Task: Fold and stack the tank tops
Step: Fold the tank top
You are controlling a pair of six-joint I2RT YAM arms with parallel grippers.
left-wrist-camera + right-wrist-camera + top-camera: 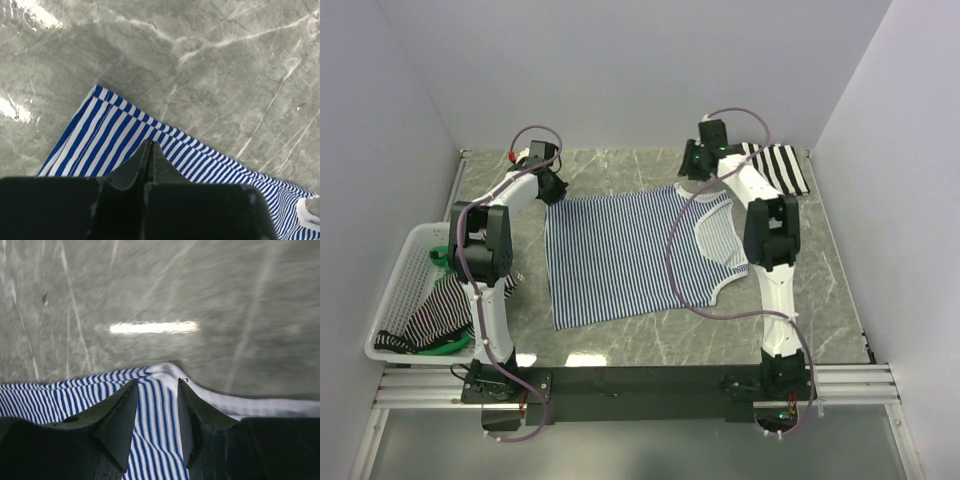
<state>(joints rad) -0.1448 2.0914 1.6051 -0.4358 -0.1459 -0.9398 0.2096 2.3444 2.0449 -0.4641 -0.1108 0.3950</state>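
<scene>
1. The top (620,255) lies spread flat on the table (650,340), hem to the left and straps to the right; there is no fold in it yet.
2. My left gripper (150,145) sits at the top's far hem corner; its jaws are clenched tight, tips down on the stripes; I judge they have a pinch of cloth.
3. My right gripper (156,385) is at the top's far underarm corner; its jaws stand apart with the white-trimmed edge between them, so nothing is grasped there.
4. A folded top (782,167), black-and-white, lies just beyond the top's straps; the basket (405,262), left of the top, holds more striped ones.
5. The step in hand, as I read it, is taking hold of the far edge for the first fold; next the right jaws need to close on the underarm corner; then both arms should lift together and carry the far edge level toward the near edge, so the cloth does not skew.
</scene>
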